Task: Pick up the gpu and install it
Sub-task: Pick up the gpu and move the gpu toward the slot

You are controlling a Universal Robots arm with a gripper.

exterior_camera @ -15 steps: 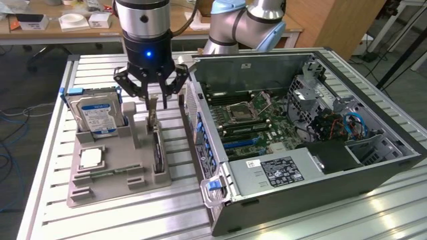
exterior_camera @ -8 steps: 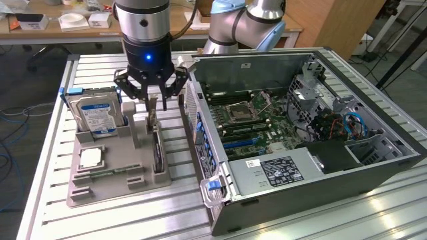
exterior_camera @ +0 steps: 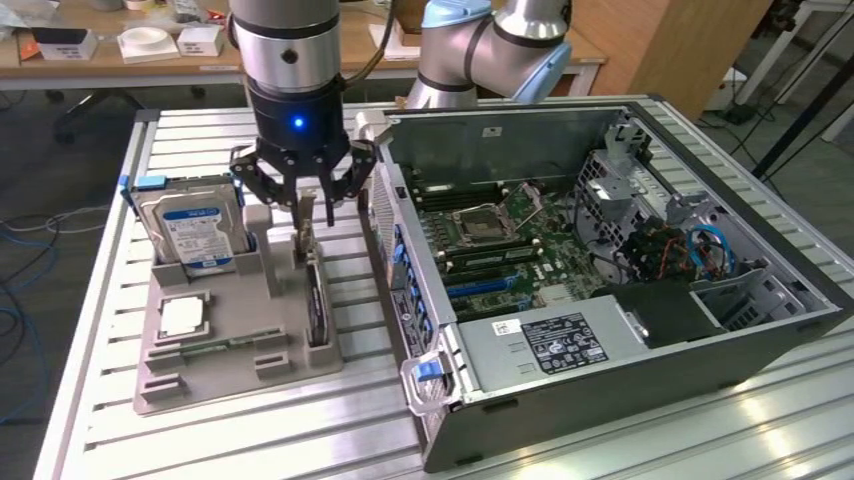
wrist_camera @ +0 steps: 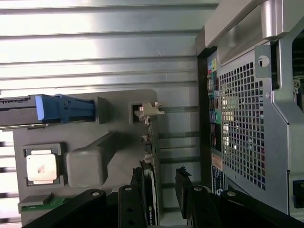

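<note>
The gpu (exterior_camera: pixel 316 305) is a thin dark card standing on edge in a slot of the grey holder tray (exterior_camera: pixel 227 370). Its silvery bracket end points toward the tray's far side. My gripper (exterior_camera: pixel 310 205) hangs directly over that bracket end, open, with a finger on each side of the card's upper edge. In the wrist view the gpu (wrist_camera: pixel 152 142) runs between the two black fingers (wrist_camera: pixel 183 185); it lies close to one finger, with a gap to the other. My gripper (wrist_camera: pixel 161 183) holds nothing.
The tray also carries a silver hard drive (exterior_camera: pixel 194 235) with a blue-white label, a CPU (exterior_camera: pixel 180 317) and a green memory stick (exterior_camera: pixel 220 345). The open computer case (exterior_camera: pixel 601 260) lies at the exterior view's right, close beside the tray, its motherboard (exterior_camera: pixel 507 250) exposed.
</note>
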